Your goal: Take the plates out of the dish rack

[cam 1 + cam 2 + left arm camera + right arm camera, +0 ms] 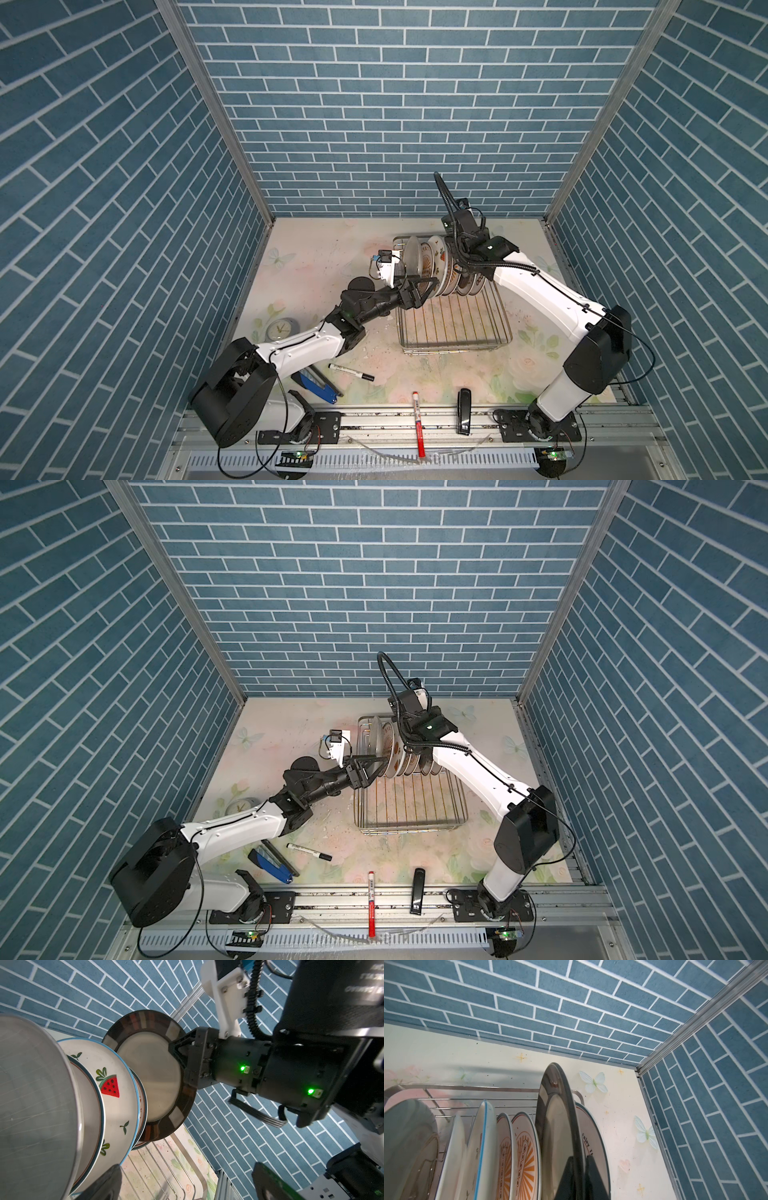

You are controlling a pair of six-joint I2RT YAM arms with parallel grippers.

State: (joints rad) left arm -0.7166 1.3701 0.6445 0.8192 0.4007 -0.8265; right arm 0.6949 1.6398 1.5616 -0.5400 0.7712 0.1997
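A robot's right tool [180, 1057] clamps the rim of a round plate with a dark brown patchwork border and pale centre [149, 1076]. It is one of a row of upright dinner plates [440, 268] standing on edge at the far end of a rectangular silver wire dish rack [457, 347], right of centre in both top views. In the right wrist view the tool's two black fingers [570, 1178] pinch the plate's edge from either side, and the plate stands higher than its neighbours, among them a white plate with an orange sunburst print [527, 1159]. Whether its lower edge rests in the rack's prongs cannot be told.

The left tool [426, 293], spread wide and holding nothing, hovers at the left side of the rack near the end of the row, where a plain grey plate [35, 1095] stands. Further along the row, the left wrist view shows a white, blue-rimmed plate printed with a red watermelon slice [113, 1093].

The rack sits on a pale floral tabletop [324, 266] walled by blue brick-pattern panels. At lower left of the top views lie a small round grey clock [280, 328], a white marker with a black cap [351, 372] and a blue-and-black box cutter [318, 386]. A red-and-white pen [419, 424] and a black oblong stapler-like object [464, 411] rest at the front edge.
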